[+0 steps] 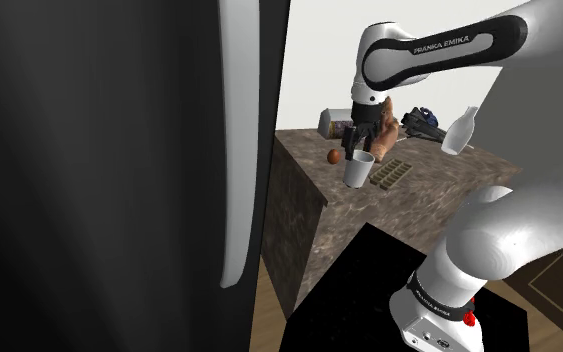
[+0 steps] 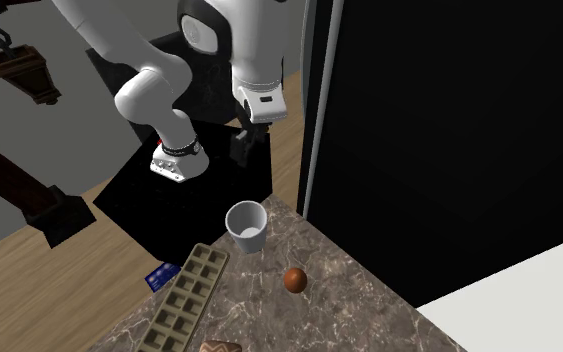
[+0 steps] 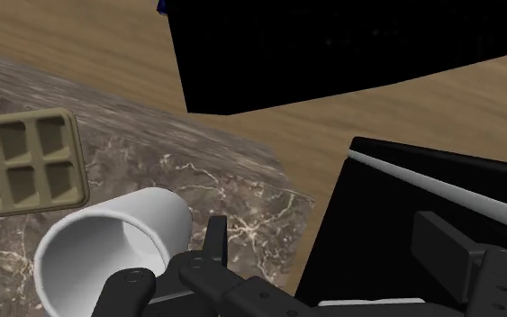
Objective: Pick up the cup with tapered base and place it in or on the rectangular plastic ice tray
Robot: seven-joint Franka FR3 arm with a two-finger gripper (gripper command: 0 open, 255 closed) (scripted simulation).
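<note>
Low in the second exterior frame, shows the olive ice tray [image 2: 184, 300] on the marbled counter [image 2: 369, 310], then the white cup [image 2: 246, 227] upright just beside its far end, centre frame, and higher up the black gripper [image 2: 250, 146], open or closed impossible to tell.

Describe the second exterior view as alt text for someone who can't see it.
A white cup stands upright at the corner of a marbled counter, with the black gripper above it. A tan ice tray lies beside the cup, and a brown ball sits nearby.
</note>
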